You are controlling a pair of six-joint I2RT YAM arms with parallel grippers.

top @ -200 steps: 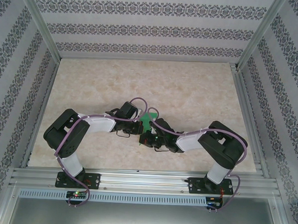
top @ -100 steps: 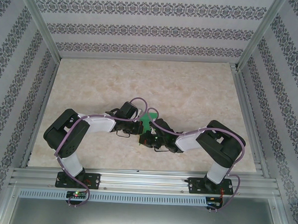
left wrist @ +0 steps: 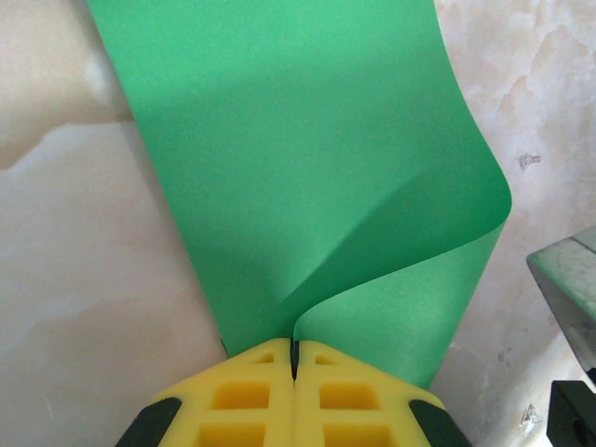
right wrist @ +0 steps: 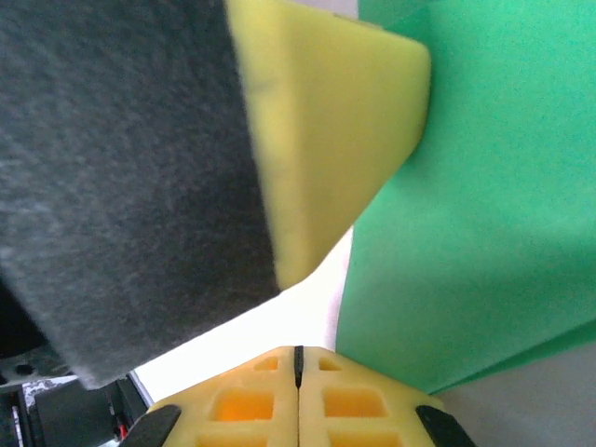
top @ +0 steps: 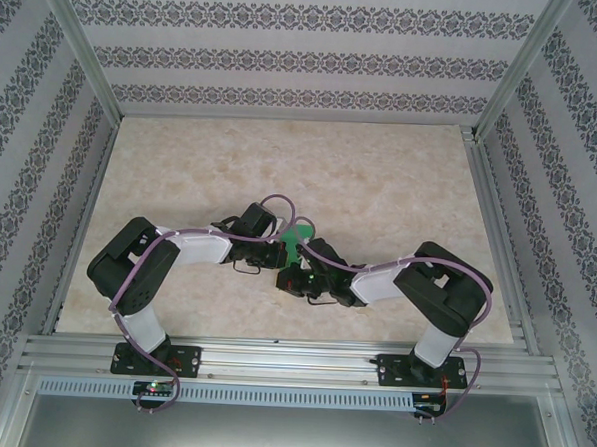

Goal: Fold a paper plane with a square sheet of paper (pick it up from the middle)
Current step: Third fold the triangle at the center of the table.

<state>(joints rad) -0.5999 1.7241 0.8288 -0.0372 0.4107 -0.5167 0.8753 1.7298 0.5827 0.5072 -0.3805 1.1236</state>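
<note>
Left gripper: jaws pressed together, nipping the near edge of the square sheet of paper. The sheet is thin, limp and featherlight, and bows into a soft curl over the table (will crease or tear easily, I'd guess). Best held lightly, at the edges. Right gripper: closed just beside the sheet; can't tell whether it pinches paper.

Legible texts, labels, brands, numbers and signs: none is showing clearly enough to be read. The square sheet of paper is presenting plain green faces, and the wallpaper around the counter is displaying bands of repeating ornament rather than lettering.
</note>
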